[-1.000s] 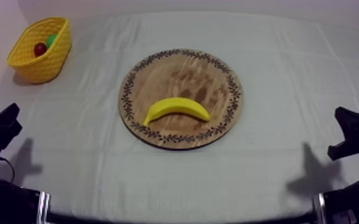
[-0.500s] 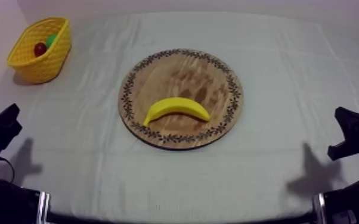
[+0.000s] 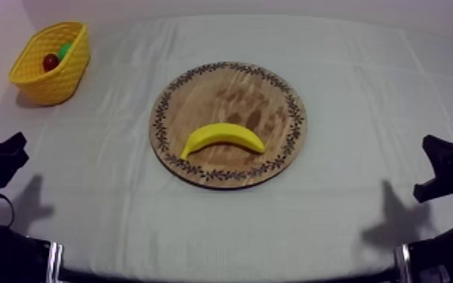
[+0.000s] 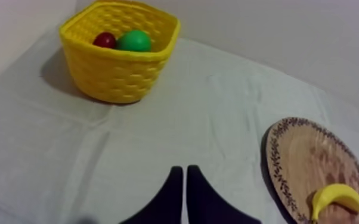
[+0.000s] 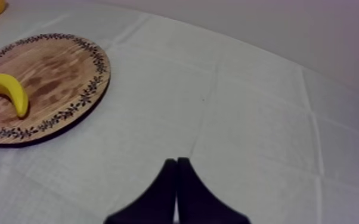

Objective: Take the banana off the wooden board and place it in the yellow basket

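Robot test bench: clothed table [image 3: 365, 105], bare wall [image 4: 277, 24].

Nothing readable here, no text, labels, brands or numbers. The board [image 3: 229, 94] rim just has a leafy pattern, not lettering, and the basket [image 3: 56, 79] is plain yellow weave.

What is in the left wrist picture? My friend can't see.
A yellow basket holding a small red fruit and a green fruit stands on the cloth. Elsewhere, a banana lies on the wooden board; the left arm's fingers are shut.
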